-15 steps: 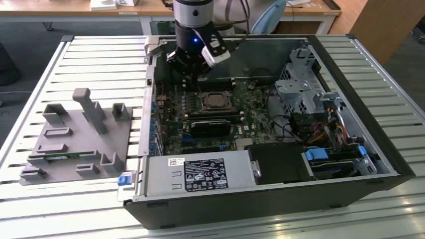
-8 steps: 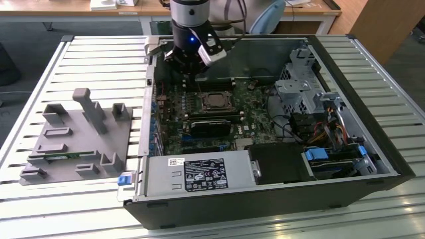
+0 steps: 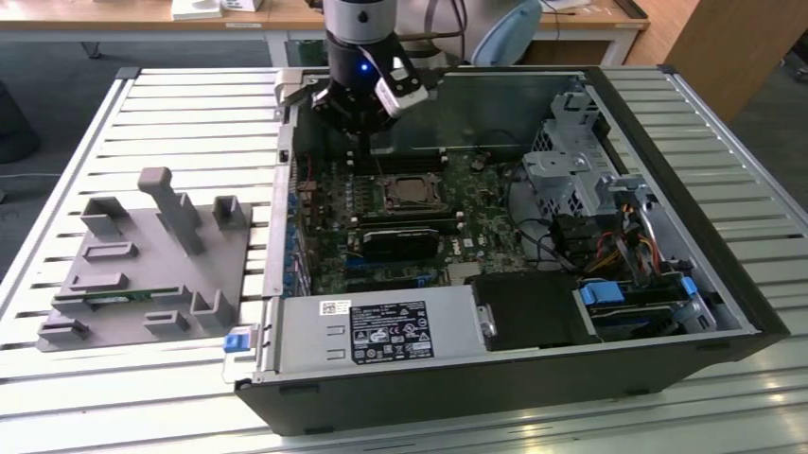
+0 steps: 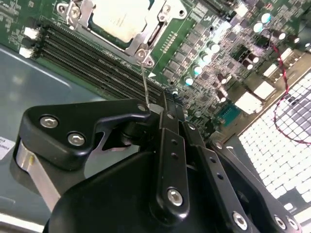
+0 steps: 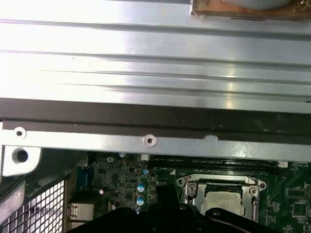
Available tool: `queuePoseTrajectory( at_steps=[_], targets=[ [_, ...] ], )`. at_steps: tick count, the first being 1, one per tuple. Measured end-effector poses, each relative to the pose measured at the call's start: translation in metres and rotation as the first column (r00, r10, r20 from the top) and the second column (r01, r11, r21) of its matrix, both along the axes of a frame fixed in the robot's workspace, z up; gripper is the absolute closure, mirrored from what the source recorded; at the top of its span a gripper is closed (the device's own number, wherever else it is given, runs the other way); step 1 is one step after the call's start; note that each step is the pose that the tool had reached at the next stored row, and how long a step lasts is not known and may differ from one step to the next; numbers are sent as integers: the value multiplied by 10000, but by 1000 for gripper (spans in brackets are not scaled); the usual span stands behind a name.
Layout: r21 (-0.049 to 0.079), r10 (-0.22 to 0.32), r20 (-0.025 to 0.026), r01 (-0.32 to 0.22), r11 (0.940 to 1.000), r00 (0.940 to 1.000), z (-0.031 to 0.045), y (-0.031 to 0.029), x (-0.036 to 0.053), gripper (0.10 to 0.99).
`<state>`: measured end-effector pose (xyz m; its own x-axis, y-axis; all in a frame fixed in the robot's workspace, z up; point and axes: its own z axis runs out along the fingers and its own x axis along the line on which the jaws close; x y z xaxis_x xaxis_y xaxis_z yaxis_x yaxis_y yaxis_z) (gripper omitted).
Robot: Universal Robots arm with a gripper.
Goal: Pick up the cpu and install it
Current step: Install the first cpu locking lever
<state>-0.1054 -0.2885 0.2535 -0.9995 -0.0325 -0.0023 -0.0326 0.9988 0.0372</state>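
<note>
One cpu, apparently socket-seated.

No text legible: a black printed label on the grey power supply box in the exterior view carries small white print and symbols, too fine to make out.
</note>
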Motion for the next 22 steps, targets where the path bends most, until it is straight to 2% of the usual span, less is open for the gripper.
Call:
queuePoseTrajectory(
  at_steps=[3,9,22],
  targets=[
    [0,1,8,-1,10000,10000,0,6,21,980],
    [-1,1,7,-1,10000,10000,-2,6,142,980],
    [1,0,8,0,10000,10000,-11,6,188,980]
  ],
)
